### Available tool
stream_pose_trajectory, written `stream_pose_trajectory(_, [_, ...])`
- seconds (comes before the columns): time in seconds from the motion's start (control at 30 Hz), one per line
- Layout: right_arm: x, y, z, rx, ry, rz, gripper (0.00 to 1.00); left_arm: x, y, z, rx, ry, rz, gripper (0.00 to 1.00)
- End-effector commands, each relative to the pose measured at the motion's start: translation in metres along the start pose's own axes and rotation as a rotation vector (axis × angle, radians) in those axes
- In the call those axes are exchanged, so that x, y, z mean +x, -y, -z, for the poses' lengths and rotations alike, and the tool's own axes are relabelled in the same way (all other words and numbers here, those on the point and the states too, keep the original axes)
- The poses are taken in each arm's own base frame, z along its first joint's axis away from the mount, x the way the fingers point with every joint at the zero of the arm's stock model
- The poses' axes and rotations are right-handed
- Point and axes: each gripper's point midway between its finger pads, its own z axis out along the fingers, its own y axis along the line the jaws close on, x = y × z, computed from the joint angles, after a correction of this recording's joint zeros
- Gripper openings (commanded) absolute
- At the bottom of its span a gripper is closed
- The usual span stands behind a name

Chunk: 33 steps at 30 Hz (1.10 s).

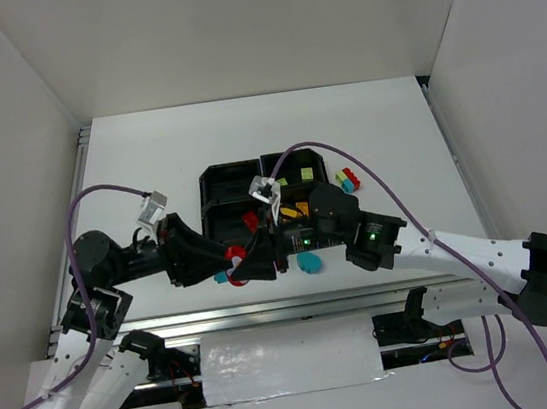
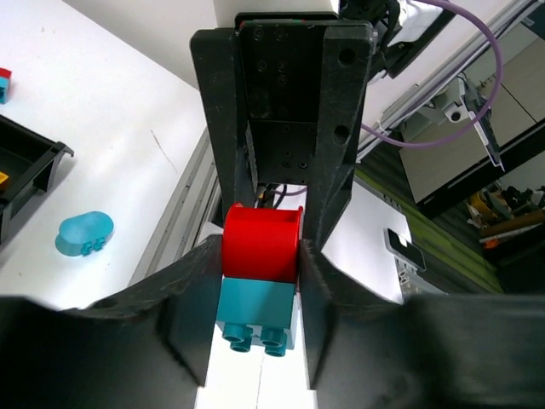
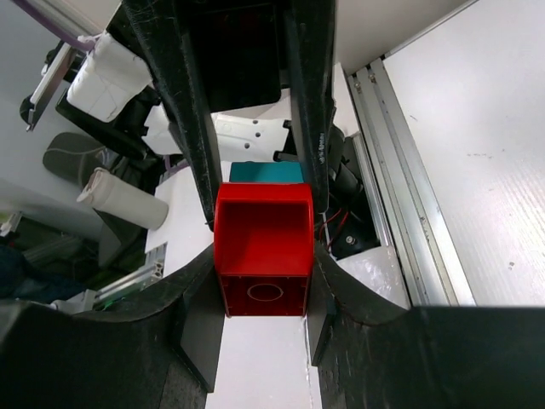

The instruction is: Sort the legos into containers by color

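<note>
a white table carries a black four-compartment tray near its middle. a rounded cyan brick lies loose on the table, just off the tray's near edge. a small cluster of bricks, red and cyan among them, sits just beside the tray's right side. a metal rail lines the table's near edge.

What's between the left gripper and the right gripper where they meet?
A red brick joined to a cyan brick: right gripper shut on the red, left gripper open around the cyan. Both wrist views show it.
</note>
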Motion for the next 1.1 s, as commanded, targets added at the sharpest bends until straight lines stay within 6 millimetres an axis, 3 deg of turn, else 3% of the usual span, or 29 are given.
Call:
stream_pose_trajectory(0.0, [-0.025, -0.026, 0.001, -0.102, 0.089, 0.065, 0.0, -0.011, -0.007, -0.002, -0.053, 0.028, -0.034, 0.53])
stream_pose_trajectory(0.03, [-0.026, -0.026, 0.002, -0.101, 0.093, 0.066, 0.0, -0.013, -0.007, -0.001, -0.061, 0.038, -0.037, 0.7])
stream_pose_trajectory(0.07, [-0.027, -0.026, 0.004, -0.093, 0.106, 0.068, 0.0, -0.016, -0.01, -0.001, -0.081, 0.056, -0.043, 0.99])
stream_pose_trajectory(0.27, [-0.032, -0.021, 0.022, -0.048, 0.147, 0.074, 0.0, -0.009, -0.004, 0.001, -0.052, 0.046, -0.05, 0.98])
stream_pose_trajectory(0.4, [-0.035, -0.025, 0.026, -0.056, 0.15, 0.083, 0.0, -0.01, 0.005, 0.002, -0.006, 0.066, -0.07, 0.85])
stream_pose_trajectory(0.43, [-0.034, -0.024, 0.024, -0.056, 0.147, 0.078, 0.0, -0.011, 0.008, 0.002, 0.008, 0.075, -0.083, 0.77])
stream_pose_trajectory(0.63, [-0.041, -0.021, 0.016, -0.053, 0.163, 0.066, 0.0, -0.011, 0.014, 0.002, 0.048, 0.06, -0.086, 0.73])
stream_pose_trajectory(0.87, [-0.054, -0.026, 0.011, -0.053, 0.173, 0.078, 0.0, -0.009, 0.014, 0.0, 0.06, 0.045, -0.072, 0.4])
stream_pose_trajectory(0.9, [-0.053, -0.025, 0.009, -0.054, 0.164, 0.074, 0.0, -0.01, 0.015, 0.0, 0.063, 0.046, -0.074, 0.33])
stream_pose_trajectory(0.93, [-0.053, -0.022, 0.006, -0.047, 0.157, 0.071, 0.0, -0.011, 0.015, 0.0, 0.062, 0.047, -0.077, 0.17])
stream_pose_trajectory(1.0, [-0.053, -0.018, 0.003, -0.037, 0.157, 0.074, 0.0, -0.013, 0.015, 0.0, 0.057, 0.048, -0.084, 0.0])
stream_pose_trajectory(1.07, [-0.051, -0.009, 0.003, -0.011, 0.152, 0.081, 0.0, -0.015, 0.011, 0.0, 0.025, 0.048, -0.092, 0.0])
